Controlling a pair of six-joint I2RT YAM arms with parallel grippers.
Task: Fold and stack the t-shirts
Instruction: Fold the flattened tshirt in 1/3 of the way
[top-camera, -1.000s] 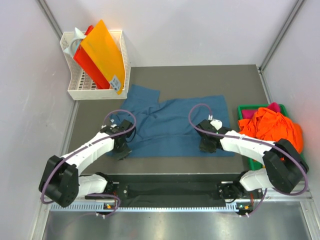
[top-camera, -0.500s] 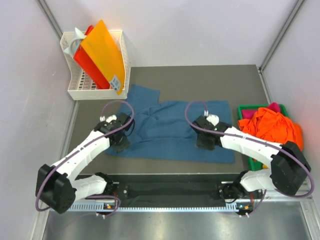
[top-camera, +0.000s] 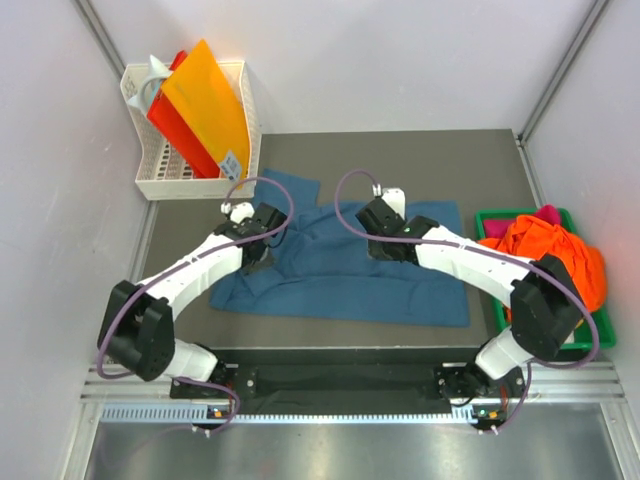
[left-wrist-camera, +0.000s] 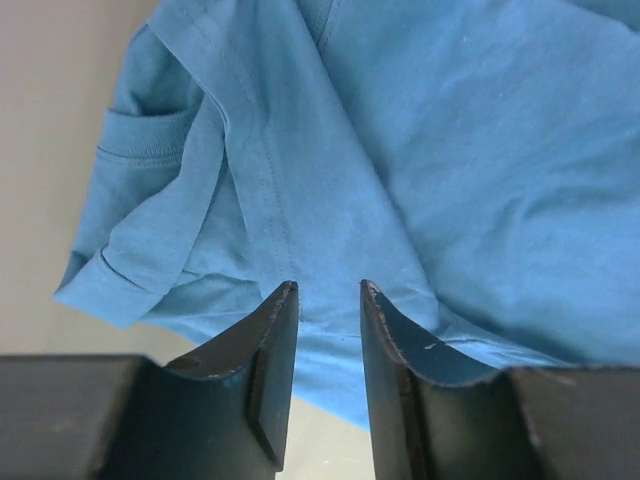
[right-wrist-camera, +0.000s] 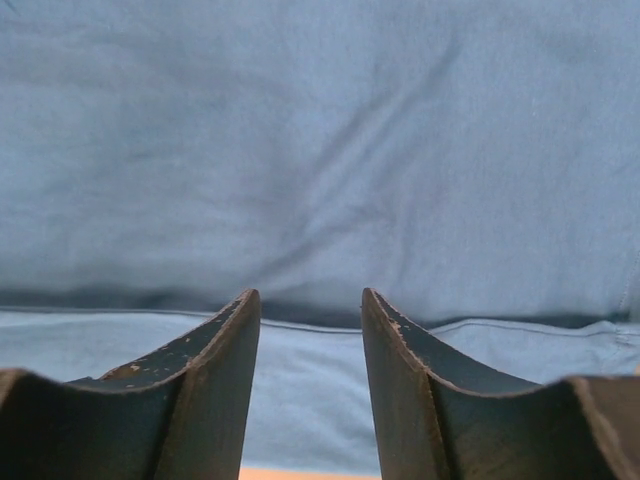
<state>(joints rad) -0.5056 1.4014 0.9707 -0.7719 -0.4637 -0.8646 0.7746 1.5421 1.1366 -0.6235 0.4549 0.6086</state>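
Desk (top-camera: 400, 150) carries the teal t-shirt (top-camera: 340, 285), spread under both hands. Orange t-shirts (top-camera: 545, 255) sit heaped well right of the right hand. We see left hand (left-wrist-camera: 328, 290) parted narrowly & right hand (right-wrist-camera: 310, 295) wider, nothing btwn either's jaws. Risk, we judge: the sleeve is bunched ahead-left of the left hand, so a pinch there may catch extra layers & the fold goes crooked.

Plain and bright from here.
I see pale walls (top-camera: 400, 60) round a dark grey table (top-camera: 400, 160) on three sides.
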